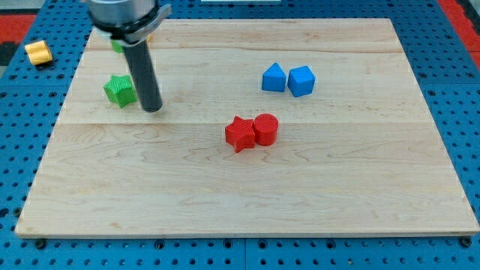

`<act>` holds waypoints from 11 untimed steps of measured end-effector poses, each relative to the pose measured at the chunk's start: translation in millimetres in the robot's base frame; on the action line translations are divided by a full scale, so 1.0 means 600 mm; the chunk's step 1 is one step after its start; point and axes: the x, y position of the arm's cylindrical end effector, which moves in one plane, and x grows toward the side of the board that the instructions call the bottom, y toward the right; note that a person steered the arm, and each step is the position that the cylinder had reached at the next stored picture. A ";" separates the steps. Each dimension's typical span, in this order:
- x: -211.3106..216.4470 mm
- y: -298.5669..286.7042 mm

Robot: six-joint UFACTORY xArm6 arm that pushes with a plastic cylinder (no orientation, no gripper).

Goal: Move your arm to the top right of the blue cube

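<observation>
Two red blocks are sitting nearest the view's bottom, a little right of the worktop's point(247, 210) middle: a red star point(240, 133) and a red cylinder point(265, 129), touching side by side, the star on the view's left.

Farther up we are seeing our rod point(144, 71) standing nearly upright, slightly tilted so that its upper end is leaning toward the view's left. It is coming down from the arm's dark round mount point(124, 15) at the view's top left. We are resting my tip point(152, 109) on the wood at the view's left. We are carrying no claw, so nothing is being held; the rod is ending bare.

Just beside the tip, on its left, a green star point(119, 90) is lying close to the rod, though we cannot tell whether they are touching. Another green block point(118, 45) is peeking out behind the rod higher up, its shape hidden.

Across the board, well apart from the tip toward the view's right and slightly higher, the blue cube point(301, 80) is sitting with a second blue block point(274, 77), a wedge-like shape, touching its left side. The tip is standing to the lower left of both.

Off the wood, on the blue pegboard point(22, 97) at the view's top left, a yellow block point(37, 52) is lying.
</observation>
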 end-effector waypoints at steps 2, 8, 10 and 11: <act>-0.168 -0.049; -0.146 0.511; -0.169 0.513; -0.163 0.510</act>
